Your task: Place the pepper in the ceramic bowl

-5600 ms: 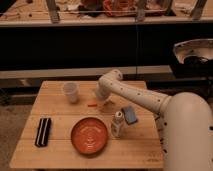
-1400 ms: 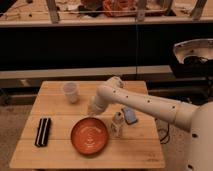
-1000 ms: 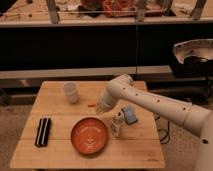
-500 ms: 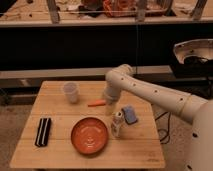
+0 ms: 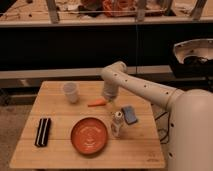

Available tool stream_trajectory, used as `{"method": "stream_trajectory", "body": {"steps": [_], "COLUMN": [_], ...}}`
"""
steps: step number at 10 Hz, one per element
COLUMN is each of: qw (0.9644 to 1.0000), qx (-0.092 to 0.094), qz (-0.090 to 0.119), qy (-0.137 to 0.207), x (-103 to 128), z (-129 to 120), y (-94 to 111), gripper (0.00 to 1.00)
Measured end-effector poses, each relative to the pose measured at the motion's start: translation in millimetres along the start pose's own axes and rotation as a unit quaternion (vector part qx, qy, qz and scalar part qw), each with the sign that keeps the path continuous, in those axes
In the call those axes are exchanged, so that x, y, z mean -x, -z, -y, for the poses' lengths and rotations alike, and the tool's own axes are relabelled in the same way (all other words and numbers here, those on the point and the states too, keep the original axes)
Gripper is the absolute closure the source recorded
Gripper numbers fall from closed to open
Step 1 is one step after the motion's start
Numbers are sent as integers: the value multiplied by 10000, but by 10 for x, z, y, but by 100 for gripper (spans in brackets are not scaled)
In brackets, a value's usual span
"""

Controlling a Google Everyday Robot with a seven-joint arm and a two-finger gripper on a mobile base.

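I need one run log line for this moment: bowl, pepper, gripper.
ceramic bowl: empty | pepper: lying on table, outside bowl | gripper: low, at pepper's right end | placing: not done

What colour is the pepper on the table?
Orange, in the camera view. The pepper lies beside the gripper, outside the ceramic bowl.

Pepper (image 5: 97, 103) behind ceramic bowl (image 5: 76, 136); gripper (image 5: 108, 101) apparently just beside it
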Motion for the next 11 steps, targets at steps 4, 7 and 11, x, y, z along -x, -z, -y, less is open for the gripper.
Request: {"method": "stream_trajectory", "body": {"steps": [4,7,11], "qw": [9985,9979,9982], "qx": [-288,-394,-444], "qz": [-327,-269,19], "qy": [341,436,390], "x": [-165,-254,-395], "z": [102,208,292], "y": [-163,-249,-331], "gripper": [20,20,20]}}
